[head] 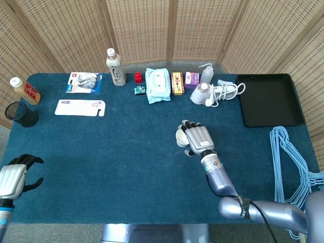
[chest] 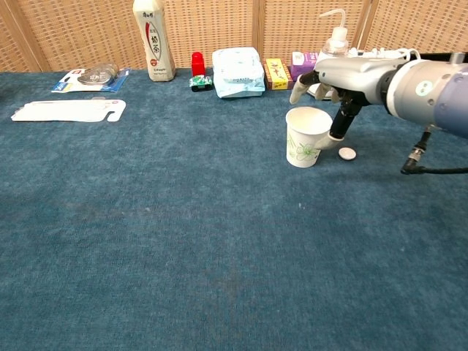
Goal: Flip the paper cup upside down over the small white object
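The paper cup (chest: 307, 137) is white with a green leaf print. The small disc (chest: 347, 153) is white. The counter (chest: 183, 241) is deep blue, the tray (head: 268, 99) black, the hangers (head: 291, 162) light blue.

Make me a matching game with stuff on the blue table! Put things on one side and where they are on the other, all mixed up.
Things:
1. paper cup
2. small white object
3. black tray
4. black mesh cup

Places:
A. far left edge of the table
B. lying flat just beside the paper cup
C. standing upright, right hand reaching around it
D. back right corner of the table

Pairs: 1-C, 2-B, 3-D, 4-A
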Robot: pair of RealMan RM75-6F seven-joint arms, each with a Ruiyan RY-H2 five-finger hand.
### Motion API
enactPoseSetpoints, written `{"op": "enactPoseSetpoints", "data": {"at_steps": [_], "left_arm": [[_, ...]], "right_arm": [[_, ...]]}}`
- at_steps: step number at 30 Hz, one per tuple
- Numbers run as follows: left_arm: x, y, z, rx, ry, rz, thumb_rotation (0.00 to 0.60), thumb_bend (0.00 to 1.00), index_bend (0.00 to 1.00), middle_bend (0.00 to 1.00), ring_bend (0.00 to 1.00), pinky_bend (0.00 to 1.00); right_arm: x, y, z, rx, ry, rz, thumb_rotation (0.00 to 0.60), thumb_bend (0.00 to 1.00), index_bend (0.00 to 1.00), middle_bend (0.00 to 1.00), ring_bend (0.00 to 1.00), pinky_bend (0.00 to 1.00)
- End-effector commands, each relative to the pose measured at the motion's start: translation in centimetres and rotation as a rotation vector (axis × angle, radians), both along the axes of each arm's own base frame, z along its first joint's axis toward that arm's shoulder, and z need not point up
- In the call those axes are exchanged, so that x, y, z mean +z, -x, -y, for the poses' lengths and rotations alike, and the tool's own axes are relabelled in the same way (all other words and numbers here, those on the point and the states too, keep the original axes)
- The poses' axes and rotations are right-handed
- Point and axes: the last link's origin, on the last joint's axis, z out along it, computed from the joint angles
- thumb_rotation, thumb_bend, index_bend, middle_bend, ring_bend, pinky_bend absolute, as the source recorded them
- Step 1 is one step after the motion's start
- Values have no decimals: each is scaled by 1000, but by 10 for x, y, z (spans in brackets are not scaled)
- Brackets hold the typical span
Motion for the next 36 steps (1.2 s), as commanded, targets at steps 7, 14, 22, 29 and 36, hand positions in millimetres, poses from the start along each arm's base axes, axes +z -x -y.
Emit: {"op": "enactPoseSetpoints", "data": {"at_steps": [7,14,22,29,36], "left_arm": [[0,7,-1,12,-1,4,543,215,374,382,246,275],[-1,8,-1,11,0,7,547,215,375,383,245,276],[0,9,0,14,-1,8,544,215,374,383,246,275],[1,11,1,17,-3,8,541,215,374,382,246,276],[2,11,1,14,-4,6,544,215,374,383,246,276]], "right_arm": [[-6,-8,11,-8,0,-56,600,242,201,121,197,209],[-10,-5,15,-31,-5,-82,600,243,250,123,200,210],[-11,-5,21,-45,9,-66,600,243,336,148,220,225],[-13,-5,22,-55,17,-43,600,243,417,175,251,240],[-1,-6,21,-120,-9,138,600,243,434,193,271,241]]}}
